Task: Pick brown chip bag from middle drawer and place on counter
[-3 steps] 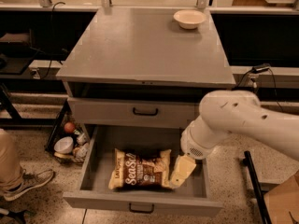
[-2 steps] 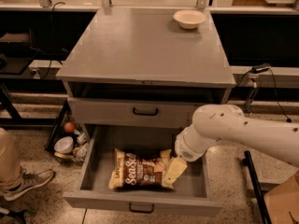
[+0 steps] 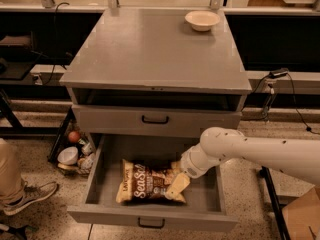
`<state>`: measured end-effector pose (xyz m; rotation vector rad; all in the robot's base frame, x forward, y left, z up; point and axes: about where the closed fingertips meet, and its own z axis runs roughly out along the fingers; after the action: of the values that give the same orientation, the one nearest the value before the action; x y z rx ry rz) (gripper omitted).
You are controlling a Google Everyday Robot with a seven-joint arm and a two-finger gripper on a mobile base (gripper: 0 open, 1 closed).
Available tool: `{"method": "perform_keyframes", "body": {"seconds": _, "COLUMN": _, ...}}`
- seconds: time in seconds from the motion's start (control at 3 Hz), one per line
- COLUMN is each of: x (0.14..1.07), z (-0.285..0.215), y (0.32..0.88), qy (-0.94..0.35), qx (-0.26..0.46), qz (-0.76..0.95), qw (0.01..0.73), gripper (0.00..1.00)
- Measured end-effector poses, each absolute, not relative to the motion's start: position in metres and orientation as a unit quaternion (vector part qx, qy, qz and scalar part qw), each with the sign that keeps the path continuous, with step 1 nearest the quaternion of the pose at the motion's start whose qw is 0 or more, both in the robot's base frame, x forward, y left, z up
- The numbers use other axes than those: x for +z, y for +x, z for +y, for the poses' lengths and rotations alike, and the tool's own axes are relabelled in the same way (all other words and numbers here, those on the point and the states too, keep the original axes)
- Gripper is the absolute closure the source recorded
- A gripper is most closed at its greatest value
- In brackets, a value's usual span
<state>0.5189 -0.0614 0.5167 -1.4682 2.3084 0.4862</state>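
Note:
The brown chip bag [image 3: 145,183] lies flat in the open middle drawer [image 3: 150,219], its "Sea Salt" lettering facing up. My gripper [image 3: 176,186] reaches down into the drawer from the right on a white arm [image 3: 250,151] and sits over the right end of the bag, touching or just above it. One cream-coloured finger [image 3: 178,185] shows on top of the bag. The grey counter [image 3: 150,54] is the cabinet's wide top, above the drawers.
A cream round bowl [image 3: 202,19] stands at the counter's back right. A taller-fronted closed drawer panel [image 3: 155,119] sits above the open one. A bin of items [image 3: 72,149] stands left of the cabinet, and a person's leg and shoe [image 3: 20,194] at far left.
My arm has swung lower and to the left, bringing the gripper from the drawer's right side down onto the right end of the chip bag. The bag has not moved.

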Motion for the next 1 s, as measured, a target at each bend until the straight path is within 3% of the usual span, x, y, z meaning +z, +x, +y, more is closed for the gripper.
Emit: {"method": "perform_keyframes", "body": {"seconds": 1.0, "x": 0.475, "z": -0.033, "y": 0.541, "qy": -0.535, "qx": 0.159, "qz": 0.799, "qw": 0.224, "gripper": 0.00}}
